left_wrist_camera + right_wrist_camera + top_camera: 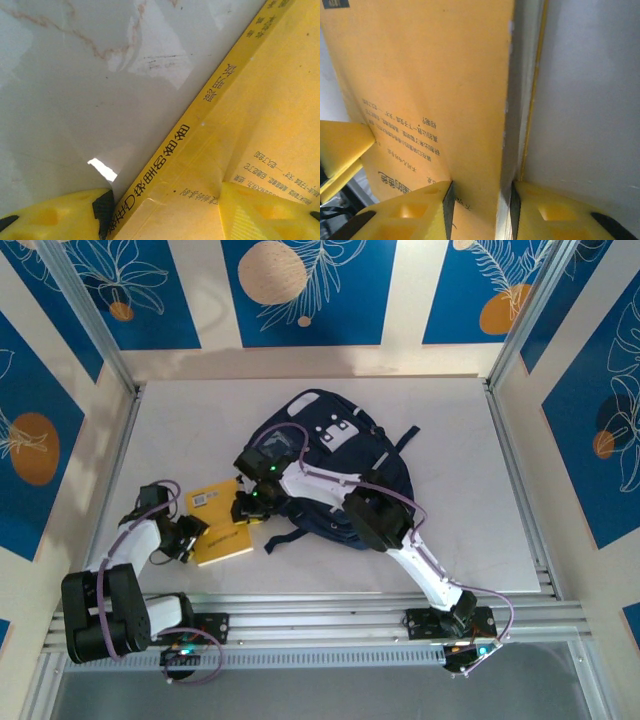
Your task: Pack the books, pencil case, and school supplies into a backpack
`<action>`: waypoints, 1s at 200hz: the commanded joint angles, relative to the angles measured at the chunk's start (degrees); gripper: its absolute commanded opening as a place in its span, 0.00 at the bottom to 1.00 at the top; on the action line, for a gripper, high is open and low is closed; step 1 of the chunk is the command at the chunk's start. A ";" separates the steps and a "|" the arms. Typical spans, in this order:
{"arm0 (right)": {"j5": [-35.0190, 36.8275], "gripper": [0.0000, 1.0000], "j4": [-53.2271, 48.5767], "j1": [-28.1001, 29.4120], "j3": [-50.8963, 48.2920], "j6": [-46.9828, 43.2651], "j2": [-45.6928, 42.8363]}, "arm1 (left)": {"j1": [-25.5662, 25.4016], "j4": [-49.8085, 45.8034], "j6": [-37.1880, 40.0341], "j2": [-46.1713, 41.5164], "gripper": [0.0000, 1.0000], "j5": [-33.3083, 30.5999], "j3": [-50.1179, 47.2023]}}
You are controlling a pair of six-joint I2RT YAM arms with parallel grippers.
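Right arm (395, 535) folded across centre, right end effector (246, 512) pinching yellow-orange paperback book (222, 530), left end effector (192, 540) straddling its spine, grip unclear

Overhead view: bright, even light from above; short soft shadows under the arms on the pale table (470, 470); navy backpack (330, 465) rendered dark, with little fold detail; slight overall softness.
Left wrist view: print on the yellow-orange book (260, 125) legible; small blown-out highlight on the table beside the spine; mottled grey shadow patches.
Right wrist view: cover warmly lit; near fingers (415, 210) blurred; dark shadow band along the page edge.
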 commanded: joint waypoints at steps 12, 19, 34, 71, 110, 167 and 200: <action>-13.28 0.29 11.46 1.79 -1.69 5.96 -3.67 | -4.52 11.37 -1.40 2.64 0.52 12.45 -5.06; -14.79 0.29 12.72 1.79 -1.59 7.00 -3.30 | -4.49 11.43 -1.69 2.34 0.50 12.66 -5.16; -18.27 0.30 14.04 1.84 -0.05 8.50 -1.36 | -4.56 11.04 -1.96 1.59 0.48 13.23 -5.08; -16.03 0.17 12.74 1.55 1.07 8.28 0.47 | -4.52 8.72 -2.12 -1.69 0.46 13.30 -4.35; -10.92 0.00 11.02 0.15 -2.16 5.53 -4.21 | -4.44 -3.48 2.36 -8.66 0.67 8.58 1.18; -16.19 0.00 19.14 -2.94 -8.61 6.04 -12.36 | -4.46 -20.89 7.92 -18.08 0.85 -6.26 16.70; -17.58 0.00 20.06 -3.82 -9.63 5.09 -15.51 | -4.47 -21.71 6.96 -20.12 0.85 -7.85 19.78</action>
